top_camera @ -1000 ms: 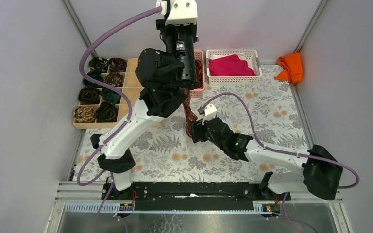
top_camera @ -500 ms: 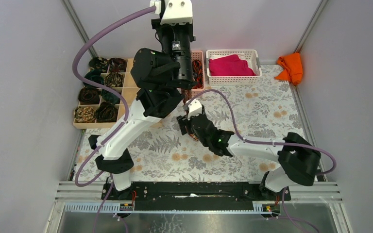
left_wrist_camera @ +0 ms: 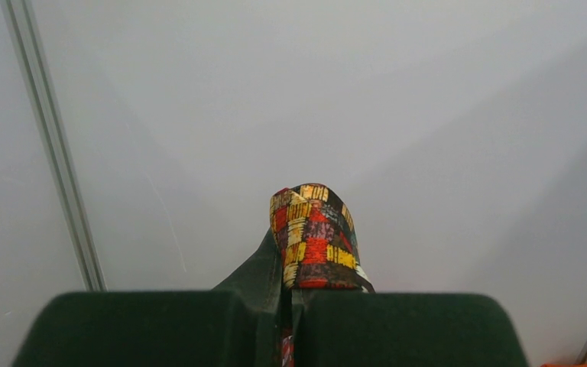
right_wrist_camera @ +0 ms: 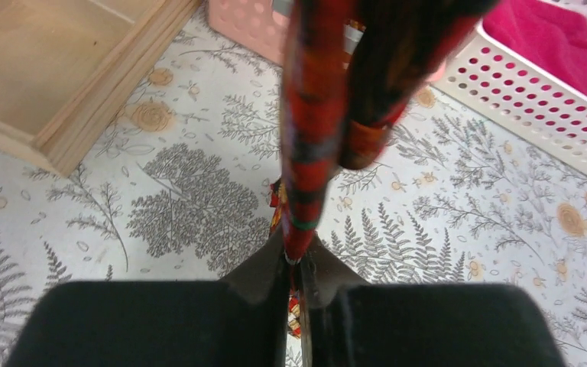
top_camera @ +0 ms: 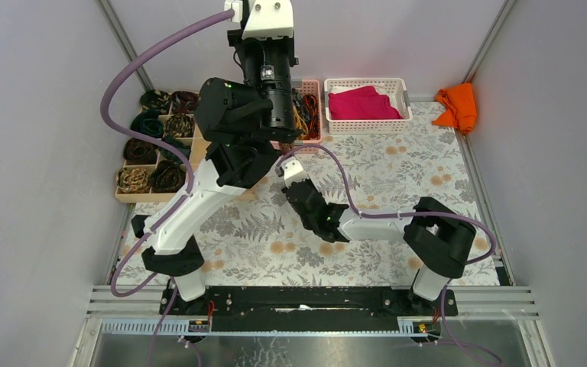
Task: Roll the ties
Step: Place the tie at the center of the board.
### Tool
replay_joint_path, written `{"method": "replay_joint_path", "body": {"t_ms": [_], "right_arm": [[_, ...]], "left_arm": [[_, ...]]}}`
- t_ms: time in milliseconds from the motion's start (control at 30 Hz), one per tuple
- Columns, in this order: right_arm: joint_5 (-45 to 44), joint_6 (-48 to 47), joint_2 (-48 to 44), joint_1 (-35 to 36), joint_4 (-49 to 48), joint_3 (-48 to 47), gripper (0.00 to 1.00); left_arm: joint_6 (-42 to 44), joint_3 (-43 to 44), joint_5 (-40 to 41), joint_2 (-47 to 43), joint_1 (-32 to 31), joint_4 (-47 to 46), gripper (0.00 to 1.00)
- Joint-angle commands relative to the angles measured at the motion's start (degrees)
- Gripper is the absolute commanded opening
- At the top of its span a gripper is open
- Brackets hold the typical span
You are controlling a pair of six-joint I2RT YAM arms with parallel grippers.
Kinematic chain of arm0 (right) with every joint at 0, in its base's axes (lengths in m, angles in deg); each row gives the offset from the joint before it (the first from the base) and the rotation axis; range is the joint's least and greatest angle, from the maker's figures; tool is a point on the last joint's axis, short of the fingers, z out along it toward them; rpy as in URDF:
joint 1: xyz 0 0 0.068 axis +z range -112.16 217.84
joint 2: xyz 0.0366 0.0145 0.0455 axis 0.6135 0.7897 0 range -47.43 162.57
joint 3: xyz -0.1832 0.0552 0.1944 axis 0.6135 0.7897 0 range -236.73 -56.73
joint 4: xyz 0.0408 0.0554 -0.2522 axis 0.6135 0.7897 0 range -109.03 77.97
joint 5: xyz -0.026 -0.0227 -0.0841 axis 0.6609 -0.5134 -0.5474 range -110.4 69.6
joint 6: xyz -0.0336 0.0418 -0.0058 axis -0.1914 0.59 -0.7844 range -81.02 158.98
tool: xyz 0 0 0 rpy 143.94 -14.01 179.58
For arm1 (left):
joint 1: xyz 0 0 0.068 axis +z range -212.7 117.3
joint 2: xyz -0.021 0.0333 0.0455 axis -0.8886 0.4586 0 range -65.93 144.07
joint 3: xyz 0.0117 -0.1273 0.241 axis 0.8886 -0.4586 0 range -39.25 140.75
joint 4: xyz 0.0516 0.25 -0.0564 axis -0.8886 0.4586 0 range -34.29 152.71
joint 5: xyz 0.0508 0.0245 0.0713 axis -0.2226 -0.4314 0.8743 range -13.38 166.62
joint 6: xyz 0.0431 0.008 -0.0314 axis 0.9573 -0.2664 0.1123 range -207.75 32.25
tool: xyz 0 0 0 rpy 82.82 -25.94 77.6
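A red, yellow and dark checked tie sticks up past the fingers of my left gripper, which is shut on it high above the table and faces the grey wall. In the right wrist view the same tie hangs down as a folded red strip. It passes between the fingers of my right gripper, which is shut on it just above the floral table cover. From above, the right gripper sits under the raised left arm, which hides most of the hanging tie.
A wooden compartment tray at the back left holds several rolled ties. A pink basket of loose ties stands behind the arms. Beside it is a white basket with magenta cloth. An orange cloth lies at the back right.
My right gripper swung left and back to the hanging tie and shut on it. The left arm rose a little and shifted left, still holding the tie.
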Motion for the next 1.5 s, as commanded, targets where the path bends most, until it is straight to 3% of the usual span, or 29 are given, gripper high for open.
{"method": "replay_joint_path", "body": {"t_ms": [0, 300, 500, 700, 900, 1033, 1167, 1300, 1467], "right_arm": [[-6.66, -5.79, 1.70, -0.31, -3.66, -3.37, 0.03], [-9.30, -5.85, -2.46, -10.72, 3.96, -1.99, 0.00], [-10.77, -9.86, -9.50, -20.58, 4.79, 1.87, 0.00], [-14.19, -14.97, -9.47, -31.00, 5.52, 0.88, 0.00], [-13.32, -14.08, -4.55, -37.84, 7.63, 1.01, 0.00], [-16.98, -17.03, 1.83, -40.35, 4.89, 0.12, 0.00], [-22.96, -23.14, 8.55, -42.79, -0.62, -1.90, 0.00], [-28.85, -35.47, 12.85, -45.06, -15.75, -2.08, 0.00], [-28.90, -41.71, 14.74, -47.34, -20.59, -5.11, 0.00]], "left_arm": [[2.32, -1.09, 0.29, -1.58, -0.09, -2.43, 0.04], [2.71, -7.36, 1.75, -4.29, 0.54, -5.00, 0.04], [-11.98, -14.91, -2.65, -5.61, 1.49, 3.77, 0.04], [-23.63, -24.38, -1.32, -2.41, 2.11, 4.22, 0.03], [-36.88, -43.02, -2.27, -5.21, 5.57, 2.84, 0.01], [-42.43, -56.77, -2.24, -9.74, 8.08, -1.72, 0.00], [-48.30, -66.19, -7.13, -14.11, 11.46, -4.03, 0.00], [-48.45, -70.15, -7.44, -14.08, 12.55, -6.07, 0.00], [-50.04, -70.72, -5.71, -11.98, 13.45, -4.01, 0.00]]}}
